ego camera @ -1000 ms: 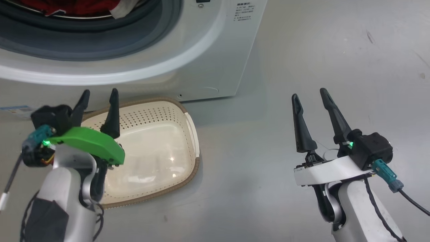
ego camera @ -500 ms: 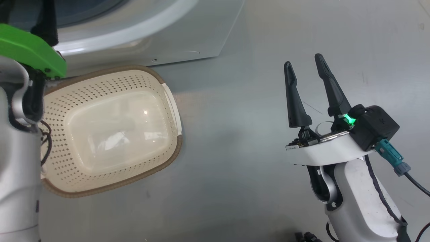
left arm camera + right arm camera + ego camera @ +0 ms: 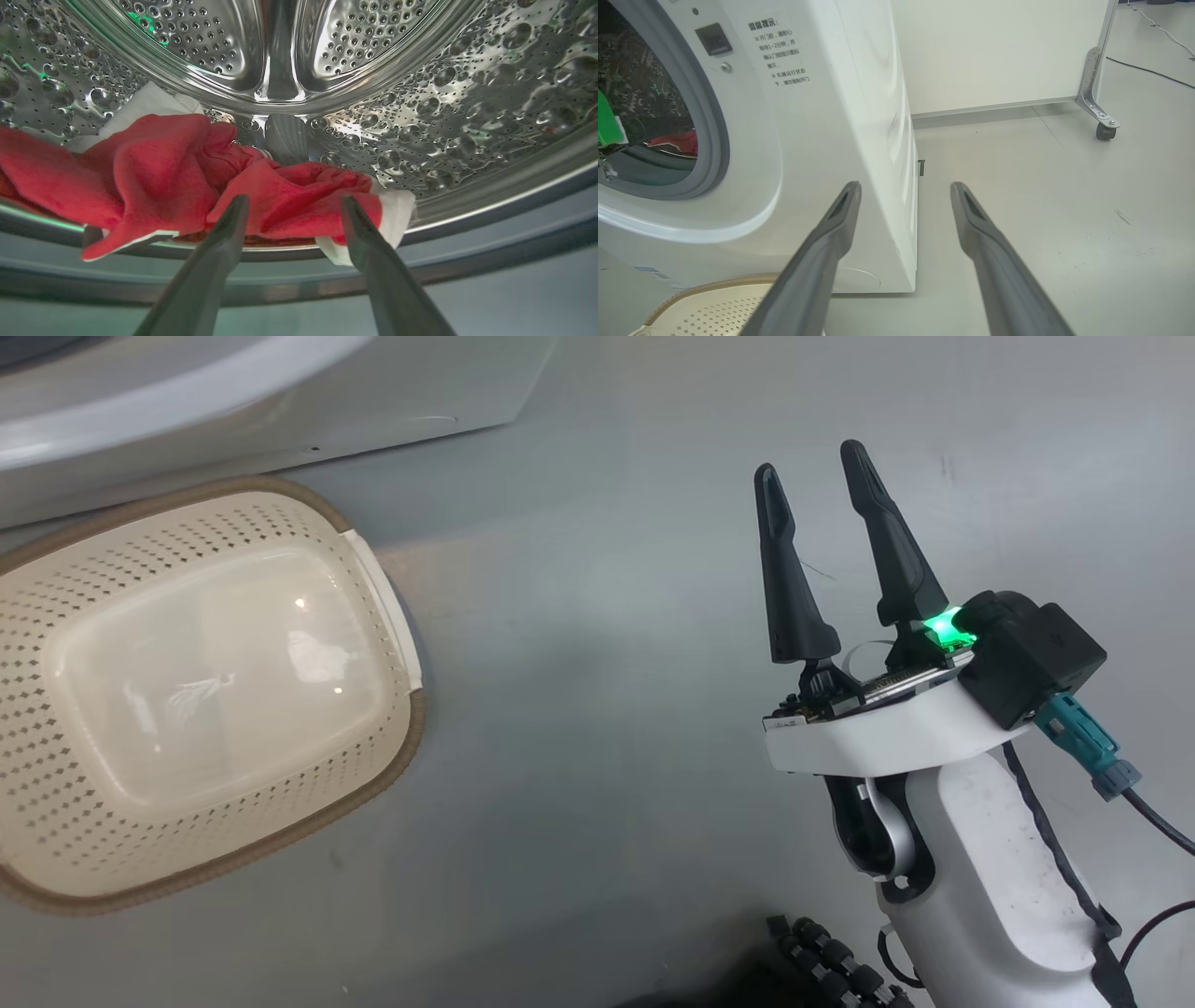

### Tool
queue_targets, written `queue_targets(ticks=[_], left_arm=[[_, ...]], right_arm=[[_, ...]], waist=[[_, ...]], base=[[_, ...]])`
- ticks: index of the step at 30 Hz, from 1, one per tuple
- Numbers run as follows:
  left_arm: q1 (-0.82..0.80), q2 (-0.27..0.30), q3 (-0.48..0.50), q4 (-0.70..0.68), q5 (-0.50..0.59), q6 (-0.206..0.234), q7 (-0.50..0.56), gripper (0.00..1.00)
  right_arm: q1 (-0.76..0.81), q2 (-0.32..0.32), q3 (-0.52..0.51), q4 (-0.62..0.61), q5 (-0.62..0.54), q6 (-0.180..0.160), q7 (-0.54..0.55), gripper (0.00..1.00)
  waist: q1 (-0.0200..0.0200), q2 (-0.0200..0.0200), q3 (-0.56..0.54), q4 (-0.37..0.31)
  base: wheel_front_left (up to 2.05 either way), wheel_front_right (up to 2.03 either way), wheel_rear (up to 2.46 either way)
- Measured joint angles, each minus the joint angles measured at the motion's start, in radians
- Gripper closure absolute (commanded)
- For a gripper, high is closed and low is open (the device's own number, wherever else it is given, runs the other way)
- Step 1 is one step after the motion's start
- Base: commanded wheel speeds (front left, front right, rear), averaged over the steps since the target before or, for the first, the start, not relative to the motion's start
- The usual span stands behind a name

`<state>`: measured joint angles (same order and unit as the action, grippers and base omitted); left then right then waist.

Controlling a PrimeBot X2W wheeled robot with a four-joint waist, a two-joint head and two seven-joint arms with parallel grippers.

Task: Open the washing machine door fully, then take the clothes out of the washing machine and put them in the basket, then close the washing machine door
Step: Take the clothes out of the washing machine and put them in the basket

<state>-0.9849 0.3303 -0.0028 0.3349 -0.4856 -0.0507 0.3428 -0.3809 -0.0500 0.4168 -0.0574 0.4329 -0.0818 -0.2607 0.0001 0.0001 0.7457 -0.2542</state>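
Red clothes with white trim lie at the front lip of the shiny steel drum of the washing machine. My left gripper is open just in front of them, its fingers framing a red fold, nothing between them. A bit of red cloth shows through the grey-ringed opening in the right wrist view. The cream basket sits on the floor below the machine, with nothing in it. My right gripper hangs open over bare floor to the basket's right. The door is out of view.
Grey floor spreads between the basket and my right arm. A white wall panel stands behind the machine, with a castor foot at the right. A black ribbed cable lies by my right forearm.
The head view has swung down and to the right, so machine and basket slid up and left. My left arm moved toward the drum and left the head view. The right gripper stays open.
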Motion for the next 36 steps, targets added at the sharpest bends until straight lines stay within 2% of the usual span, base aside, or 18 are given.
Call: queue_targets(ticks=[11, 19, 24, 25, 27, 36], left_arm=[[-0.117, 0.09, 0.017, 0.095, -0.007, -0.01, 0.097, 0.0], [-0.139, 0.114, 0.009, 0.178, -0.007, -0.016, 0.16, 0.0], [-0.155, 0.116, -0.002, 0.223, -0.006, -0.003, 0.213, 0.0], [-0.156, 0.116, -0.004, 0.23, -0.006, 0.002, 0.223, 0.23], [-0.159, 0.116, -0.009, 0.239, -0.006, 0.003, 0.236, 1.0], [-0.18, 0.117, -0.033, 0.244, 0.014, 0.002, 0.238, 1.0]], right_arm=[[-0.023, 0.0, 0.035, -0.011, 0.032, -0.016, 0.0, 0.0], [-0.023, 0.001, 0.069, -0.003, 0.057, -0.019, 0.0, 0.0], [-0.023, 0.001, 0.069, -0.001, 0.057, -0.02, 0.0, 0.0], [-0.023, 0.001, 0.069, 0.0, 0.057, -0.02, 0.0, 0.0], [-0.023, 0.001, 0.069, 0.001, 0.057, -0.026, 0.0, 0.0], [-0.023, 0.001, 0.07, 0.005, 0.057, -0.027, 0.0, 0.0]], waist=[[-0.0001, 0.0, 0.041, -0.096], [-0.0001, 0.0, 0.036, -0.12], [-0.0001, 0.0, 0.027, -0.125], [-0.0001, 0.0, 0.026, -0.125], [-0.0001, 0.0, 0.024, -0.125], [-0.0002, 0.0, 0.018, -0.119]], base=[[0.0, 0.0, 0.0], [0.0, 0.0, 0.0], [0.0, 0.0, 0.0], [0.0, 0.0, 0.0], [0.0, 0.0, 0.0], [0.0, 0.0, 0.0]])
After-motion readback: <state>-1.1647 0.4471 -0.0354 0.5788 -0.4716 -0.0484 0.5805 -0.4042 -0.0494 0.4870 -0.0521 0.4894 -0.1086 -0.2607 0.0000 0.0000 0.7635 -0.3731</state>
